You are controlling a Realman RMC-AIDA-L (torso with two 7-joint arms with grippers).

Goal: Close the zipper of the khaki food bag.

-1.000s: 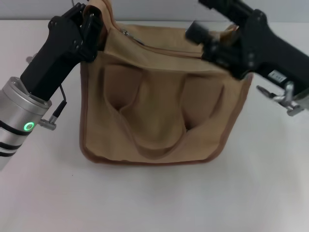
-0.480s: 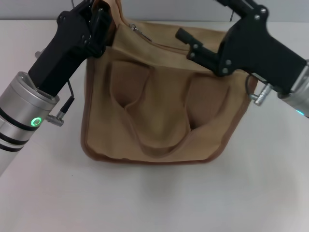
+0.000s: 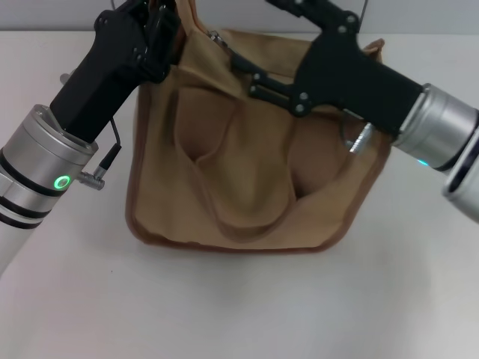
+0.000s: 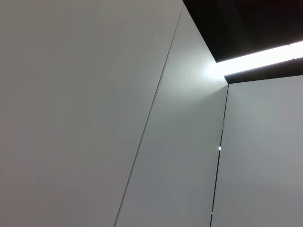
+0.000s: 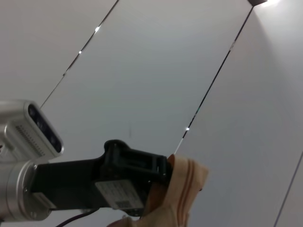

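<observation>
1. At the bag's far left top corner, the left pincer [image 3: 161, 30] is clenched on a bunched fold of the khaki food bag [image 3: 254, 157], lifting that corner; the right wrist view shows the same black pincer [image 5: 163, 172] with tan fabric pinched at its tip.
2. Across the top panel, the right pincer [image 3: 243, 71] reaches in from the right, its two slim fingers [image 3: 262, 78] spread wide apart, low over the zipper line; they pinch nothing.
3. Just beyond those fingertips, the zipper [image 3: 217, 37] shows its small silver pull near the raised left corner.
4. Below both arms, the bag stands on the white worktop [image 3: 239, 299], its looped handles sagging down the front face.
5. Wall panels, a dark ceiling and a bright strip light fill the left wrist view.
</observation>
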